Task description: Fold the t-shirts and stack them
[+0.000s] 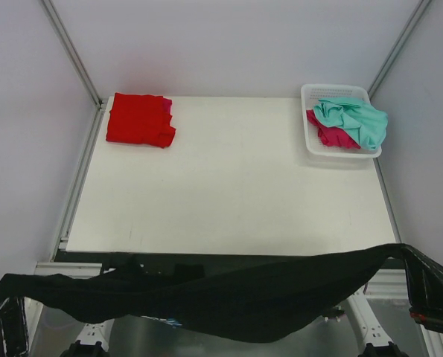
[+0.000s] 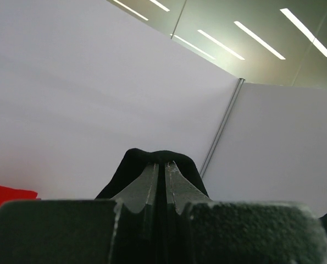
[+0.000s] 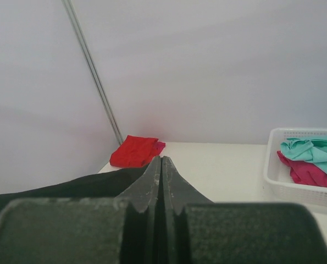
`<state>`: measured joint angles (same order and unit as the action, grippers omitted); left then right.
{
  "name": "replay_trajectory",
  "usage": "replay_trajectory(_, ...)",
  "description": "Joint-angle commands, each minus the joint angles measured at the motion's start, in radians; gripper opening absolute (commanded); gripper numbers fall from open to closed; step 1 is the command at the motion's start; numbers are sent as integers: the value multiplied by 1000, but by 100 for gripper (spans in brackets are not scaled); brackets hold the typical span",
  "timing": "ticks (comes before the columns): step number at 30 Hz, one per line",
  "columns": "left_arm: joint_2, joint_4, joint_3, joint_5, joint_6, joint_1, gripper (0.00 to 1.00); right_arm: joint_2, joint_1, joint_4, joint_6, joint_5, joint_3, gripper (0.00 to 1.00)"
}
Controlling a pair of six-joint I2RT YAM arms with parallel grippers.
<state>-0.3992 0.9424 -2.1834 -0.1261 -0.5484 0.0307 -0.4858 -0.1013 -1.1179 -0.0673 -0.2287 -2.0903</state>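
black t-shirt (image 1: 206, 297) hangs stretched in a sagging band along the near edge of the table (image 1: 228, 193), off the surface, above the arm bases. left gripper (image 2: 164, 165) pinched tight on its left end, cloth bunched round the fingertips. right gripper (image 3: 161, 160) clamped the same way on the right end. red t-shirt (image 1: 138, 119) lies folded at far left corner. teal t-shirt (image 1: 353, 119) crumpled over magenta t-shirt (image 1: 331, 137) in white lattice basket (image 1: 333, 88), far right corner.

**White lattice basket (image 1: 336, 88) at the far right corner of the table (image 1: 236, 186)**

The white plastic basket rests on the pale tabletop beside the right wall. Plain wall panels (image 1: 236, 44) meet at slim metal corner posts (image 1: 72, 52). Long ceiling light strips (image 2: 259, 39) glow overhead.
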Motion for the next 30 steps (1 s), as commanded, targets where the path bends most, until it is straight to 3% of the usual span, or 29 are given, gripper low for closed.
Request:
replay_trajectory(1,-78,-100,98,19,-22,-15,0,-37,9,104,-11,23,62,1)
replay_trajectory(6,-119,-132,207,33,-18,-22,0,-60,11,150,47,84,180,1)
replay_trajectory(12,-196,-235,471,31,-4,-22,0,-46,11,285,92,150,504,1)
replay_trajectory(19,-295,-543,919,-9,10,-22,0,-114,11,466,124,166,759,1)
replay_trajectory(22,-367,-668,1020,-17,2,-22,0,-154,11,529,119,154,800,1)
replay_trajectory(30,-627,-869,1059,-61,15,-17,0,-283,-3,647,97,149,839,1)
